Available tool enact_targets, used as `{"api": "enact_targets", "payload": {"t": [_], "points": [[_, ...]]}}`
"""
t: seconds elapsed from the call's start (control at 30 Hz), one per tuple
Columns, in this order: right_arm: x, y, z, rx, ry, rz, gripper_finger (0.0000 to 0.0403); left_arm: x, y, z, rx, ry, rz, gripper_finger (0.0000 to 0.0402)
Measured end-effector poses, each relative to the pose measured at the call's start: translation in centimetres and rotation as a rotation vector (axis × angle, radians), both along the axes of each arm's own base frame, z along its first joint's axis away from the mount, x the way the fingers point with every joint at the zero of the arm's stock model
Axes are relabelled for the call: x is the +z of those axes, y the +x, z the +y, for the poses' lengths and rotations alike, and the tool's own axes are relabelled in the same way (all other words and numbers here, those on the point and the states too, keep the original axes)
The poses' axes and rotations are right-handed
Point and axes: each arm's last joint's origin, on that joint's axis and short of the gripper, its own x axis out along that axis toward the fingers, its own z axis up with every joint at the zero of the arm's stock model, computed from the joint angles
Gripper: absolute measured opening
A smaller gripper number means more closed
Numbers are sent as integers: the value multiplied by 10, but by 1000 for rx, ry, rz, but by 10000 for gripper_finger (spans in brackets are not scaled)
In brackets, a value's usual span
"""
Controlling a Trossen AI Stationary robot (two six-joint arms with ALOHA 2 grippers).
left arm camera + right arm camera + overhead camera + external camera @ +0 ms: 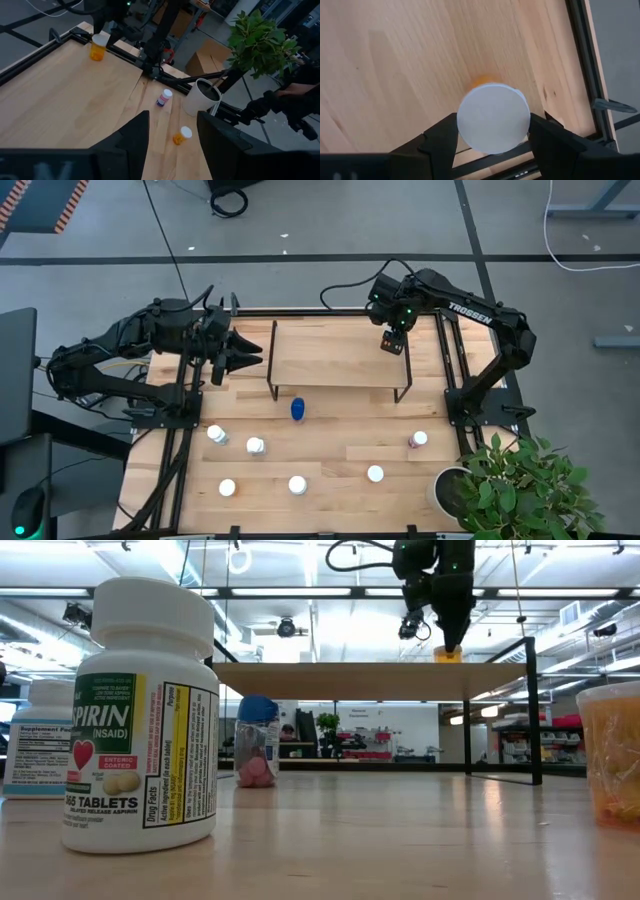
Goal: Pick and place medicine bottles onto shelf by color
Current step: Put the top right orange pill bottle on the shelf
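Orange btl (493, 117), white cap up, sits upright between the R claw's (393, 346) two fingers (440, 137). Fingers stand abt cap-width apart, one each side of the cap, closed on it; the btl is at the shelf's (320, 355) right end, its base on or just over the board. In the low view the same btl (448, 653) shows as an orange bit at the shelf top (370, 667) right below the R claw (445, 635). From the L wrist it (98, 46) stands straight, the R arm coming down onto its cap.

Below the R claw, off the shelf's front edge, rest of the btls stand on the table (330, 480). Nearest: pinkish-purple btl (417, 439), a bit to the claw's right and towards the front. Clear btl with blue cap and pink contents is just past the shelf's front edge, well left of the claw. Farther off, white-capped ones: (375, 473), (297, 484), (255, 445), (216, 434), (227, 488). Low view has a big aspirin btl (140, 715) close to the lens.

L claw (250, 350) waits well left of the R claw, just off the shelf's left end, above the table. Its fingers (132, 140) are partly spread, a clear gap between, nothing in it.

Potted plant (515, 485) at the table's front right corner, in a white pot.
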Motion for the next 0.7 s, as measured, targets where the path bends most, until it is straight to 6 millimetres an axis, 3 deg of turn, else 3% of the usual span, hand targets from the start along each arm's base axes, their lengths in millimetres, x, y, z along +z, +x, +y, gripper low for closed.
{"api": "enact_targets", "payload": {"t": [0.47, 0.7], "points": [[0, -5, -13, -59, -15, -20, 236, 0, 0, 0, -1, 2, 0, 172], [-2, -5, -13, -59, -13, -10, 273, 0, 0, 0, -1, 2, 1, 172]]}}
